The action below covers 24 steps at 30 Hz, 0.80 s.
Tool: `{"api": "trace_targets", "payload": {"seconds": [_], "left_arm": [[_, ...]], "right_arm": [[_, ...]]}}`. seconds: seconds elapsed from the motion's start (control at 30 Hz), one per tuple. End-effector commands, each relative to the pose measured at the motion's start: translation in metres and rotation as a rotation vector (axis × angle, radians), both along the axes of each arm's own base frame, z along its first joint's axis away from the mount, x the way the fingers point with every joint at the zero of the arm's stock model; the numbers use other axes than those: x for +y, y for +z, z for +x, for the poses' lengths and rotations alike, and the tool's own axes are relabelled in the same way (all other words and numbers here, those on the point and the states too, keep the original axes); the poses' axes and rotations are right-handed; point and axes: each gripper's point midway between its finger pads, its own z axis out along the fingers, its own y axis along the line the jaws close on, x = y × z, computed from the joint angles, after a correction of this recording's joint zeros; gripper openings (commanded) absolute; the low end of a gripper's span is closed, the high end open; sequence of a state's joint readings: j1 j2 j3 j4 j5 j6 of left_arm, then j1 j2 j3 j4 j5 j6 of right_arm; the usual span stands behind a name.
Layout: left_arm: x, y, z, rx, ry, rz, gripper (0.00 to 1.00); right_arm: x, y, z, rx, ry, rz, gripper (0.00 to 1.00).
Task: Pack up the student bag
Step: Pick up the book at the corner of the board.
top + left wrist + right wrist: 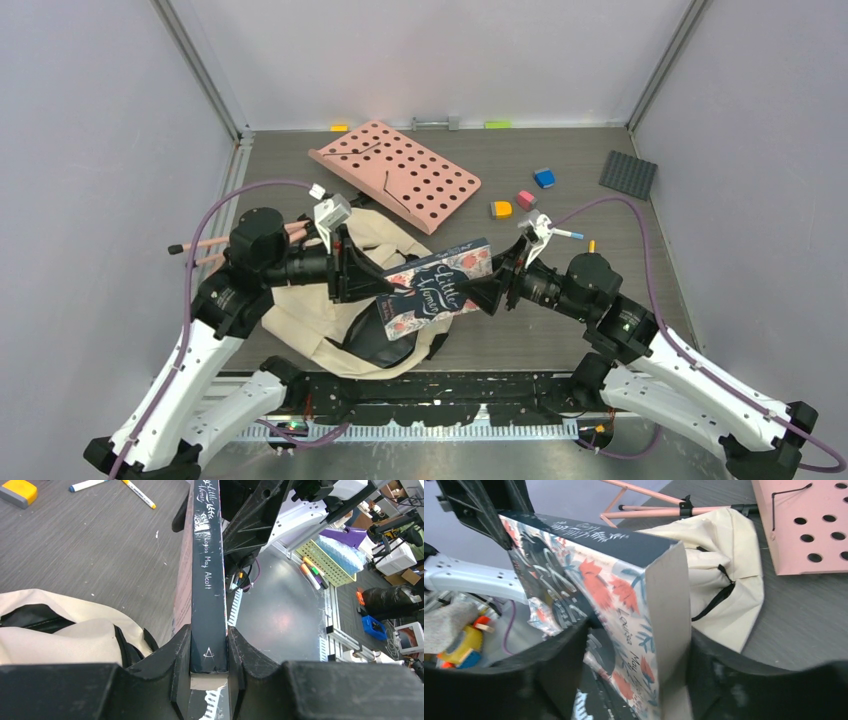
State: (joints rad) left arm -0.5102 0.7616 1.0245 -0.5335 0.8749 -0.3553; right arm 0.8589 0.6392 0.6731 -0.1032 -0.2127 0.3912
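book (437, 286) hangs long-ways just above the student bag (300, 322), left jaws pinching one end, right jaws straddling the other, can't tell if they're gripping.

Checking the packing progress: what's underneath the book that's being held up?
The student bag lies under the book, with its dark opening just below. The book covers whatever is inside.

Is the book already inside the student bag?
No, the book is held up above the student bag, its end clamped in the left gripper.
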Motion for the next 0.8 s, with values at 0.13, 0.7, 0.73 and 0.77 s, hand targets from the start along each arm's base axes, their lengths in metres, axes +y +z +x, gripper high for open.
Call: {"api": "trace_targets", "payload": {"seconds": [0.13,0.7,0.73,0.77], "left_arm": [[-0.005,0.042,-0.004,-0.139,-0.054,-0.104,0.0],[0.043,-0.112,0.067,0.009,0.346,0.467,0.94],[0.04,-0.114,0.063,0.015,0.323,0.456,0.95],[0.038,-0.116,0.06,0.026,0.31,0.445,0.96]], "right_arm": [[-0.001,0.037,-0.014,-0.055,0.048,0.16,0.17],[-0.047,0.044,0.04,-0.027,-0.37,0.257,0.0],[-0.047,0.044,0.04,-0.03,-0.374,0.256,0.0],[-0.048,0.044,0.041,-0.03,-0.379,0.255,0.0]]}}
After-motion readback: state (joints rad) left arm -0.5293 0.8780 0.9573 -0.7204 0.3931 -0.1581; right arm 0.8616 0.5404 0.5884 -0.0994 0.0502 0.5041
